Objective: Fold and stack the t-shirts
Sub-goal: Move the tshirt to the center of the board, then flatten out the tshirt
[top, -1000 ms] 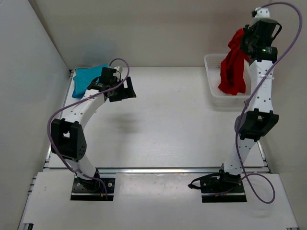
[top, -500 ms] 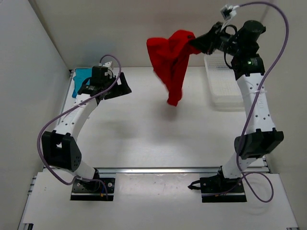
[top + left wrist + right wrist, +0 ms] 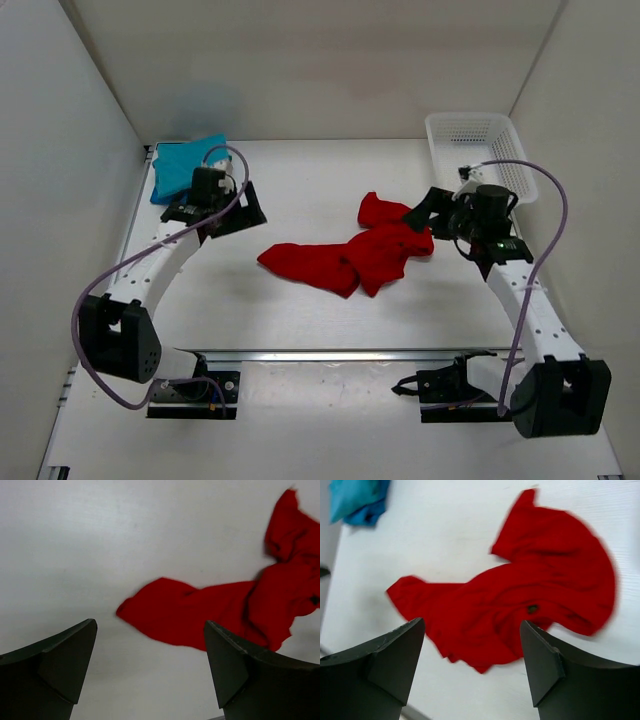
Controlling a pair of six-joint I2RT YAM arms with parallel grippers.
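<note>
While the red shirt (image 3: 350, 255) lies crumpled in the middle of the table (image 3: 320, 180), neither arm has any cloth in its grip. The shirt's long axis runs at a slant, from a narrow tail at the near left up to a bunched, wider mass at the far right.

The right pincer (image 3: 432, 210) hangs just over that bunched end, plainly the nearer of the two. From its wrist camera the red shirt (image 3: 520, 605) spreads directly beneath the right pincer (image 3: 472, 625), whose fingers stand wide apart and empty.

The left pincer (image 3: 235, 208) sits off to the far left of the tail, apart from it. In its own view the left pincer (image 3: 150, 624) is also spread and empty, with the tail of the red shirt (image 3: 210, 615) lying ahead of the gap and the rest trailing off to the right.

I'd judge each arm must take its own end to pull the shirt out flat.

The teal shirt (image 3: 185, 165) rests in the far left corner, darker blue cloth (image 3: 370, 514) beside it. The white basket (image 3: 470, 130) stands at the far right.
</note>
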